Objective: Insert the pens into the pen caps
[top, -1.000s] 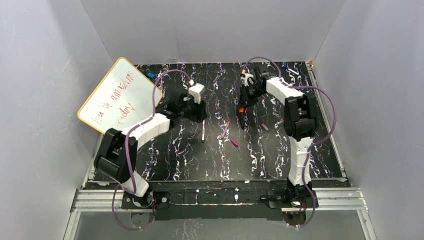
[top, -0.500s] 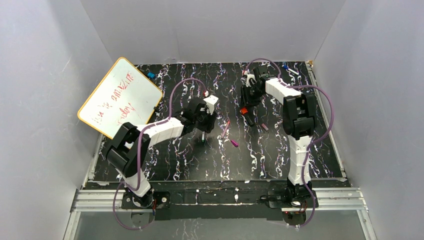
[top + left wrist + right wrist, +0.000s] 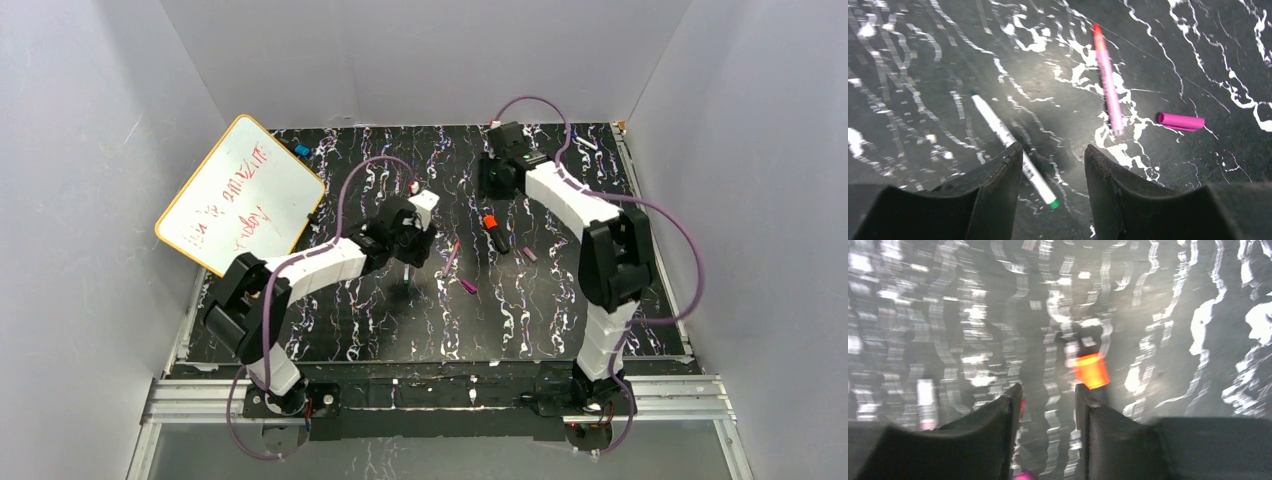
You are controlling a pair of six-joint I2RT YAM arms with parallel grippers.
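pens lie on black marbled table, white walls around.

Black white-veined table, pink pen, magenta cap

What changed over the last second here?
The right gripper opened, left the black pen lying on the table and pulled back toward the far edge. The left gripper, open, swung in over the white pen. Pink pen and magenta cap stayed put.

Blur smears the right wrist view: the thick black marker pen with the orange tip shows only as an orange glow, its barrel lost behind one of the black fingers. From above, the tiny dark purple plastic cap shows just right of that marker
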